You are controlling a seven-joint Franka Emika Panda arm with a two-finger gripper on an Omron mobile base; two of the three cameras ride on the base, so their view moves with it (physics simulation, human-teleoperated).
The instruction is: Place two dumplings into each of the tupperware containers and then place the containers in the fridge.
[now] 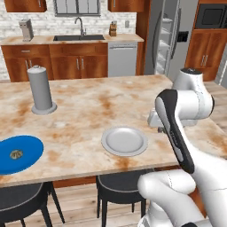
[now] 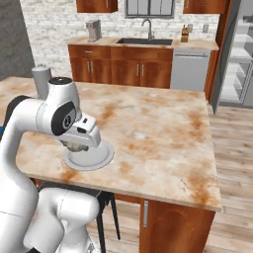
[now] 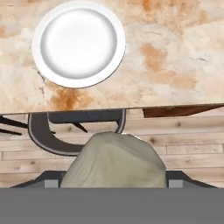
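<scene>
dumpling (image 3: 114, 159) between jaws | blue plate (image 1: 24, 155): second dumpling (image 1: 16, 154)

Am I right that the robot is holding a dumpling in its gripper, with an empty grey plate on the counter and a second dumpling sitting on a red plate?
Not quite. The second dumpling sits on a blue plate, not a red one, as the left base view shows. The rest holds: a dumpling sits in the gripper, and the grey plate on the counter is empty.

grey plate (image 1: 124, 141) near island front edge – blue plate (image 1: 17, 154) far left holds dumpling (image 1: 16, 154).
</scene>
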